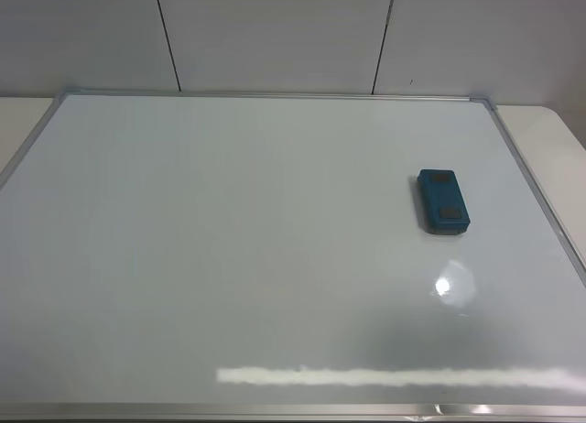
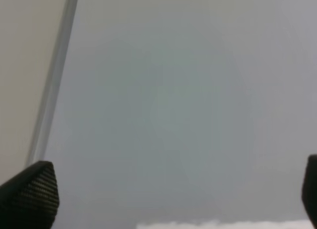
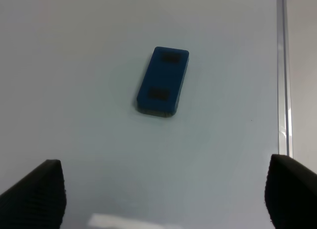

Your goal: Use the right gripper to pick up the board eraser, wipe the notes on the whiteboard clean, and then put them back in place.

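Jaws of the right gripper stood apart, empty; the small teal-blue rectangular board eraser lay ahead between them on the glossy white whiteboard, no notes visible. Retreating straight seemed wisest.

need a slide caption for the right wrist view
Board eraser lying flat on a clean whiteboard near its metal frame, with the right gripper above it, jaws apart and empty.

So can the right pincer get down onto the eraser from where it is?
Probably yes: the right pincer hangs open above the board, and the eraser lies flat ahead of it with nothing around.
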Controlling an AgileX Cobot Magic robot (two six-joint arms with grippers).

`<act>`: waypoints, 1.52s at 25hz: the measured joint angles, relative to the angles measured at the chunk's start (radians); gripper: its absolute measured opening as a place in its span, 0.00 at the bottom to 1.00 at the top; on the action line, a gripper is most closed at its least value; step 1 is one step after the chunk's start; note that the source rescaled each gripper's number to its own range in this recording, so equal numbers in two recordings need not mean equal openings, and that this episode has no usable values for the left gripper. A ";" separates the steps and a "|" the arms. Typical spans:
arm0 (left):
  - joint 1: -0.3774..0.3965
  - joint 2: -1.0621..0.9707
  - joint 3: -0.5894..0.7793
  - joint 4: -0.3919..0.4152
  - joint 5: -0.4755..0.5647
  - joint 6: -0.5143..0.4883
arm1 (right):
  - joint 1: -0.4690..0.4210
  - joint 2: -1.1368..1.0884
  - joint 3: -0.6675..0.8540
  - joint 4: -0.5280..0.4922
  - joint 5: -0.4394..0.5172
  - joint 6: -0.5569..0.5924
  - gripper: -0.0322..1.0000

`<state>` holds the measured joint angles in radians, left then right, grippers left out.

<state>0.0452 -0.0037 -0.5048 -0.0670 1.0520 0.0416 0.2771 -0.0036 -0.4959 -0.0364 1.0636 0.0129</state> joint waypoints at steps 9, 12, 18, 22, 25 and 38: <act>0.000 0.000 0.000 0.000 0.000 0.000 | 0.000 0.000 0.000 -0.039 0.000 0.049 0.92; 0.000 0.000 0.000 0.000 0.000 0.000 | 0.000 0.000 0.000 -0.034 0.000 0.031 0.98; 0.000 0.000 0.000 0.000 0.000 0.000 | 0.000 0.000 0.000 -0.029 0.000 0.014 1.00; 0.000 0.000 0.000 0.000 0.000 0.000 | 0.000 0.000 0.000 -0.029 0.000 0.014 1.00; 0.000 0.000 0.000 0.000 0.000 0.000 | 0.000 0.000 0.000 -0.029 0.000 0.014 1.00; 0.000 0.000 0.000 0.000 0.000 0.000 | -0.127 0.000 0.000 -0.029 0.000 0.013 1.00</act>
<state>0.0452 -0.0037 -0.5048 -0.0670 1.0520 0.0416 0.1498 -0.0036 -0.4959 -0.0653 1.0636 0.0261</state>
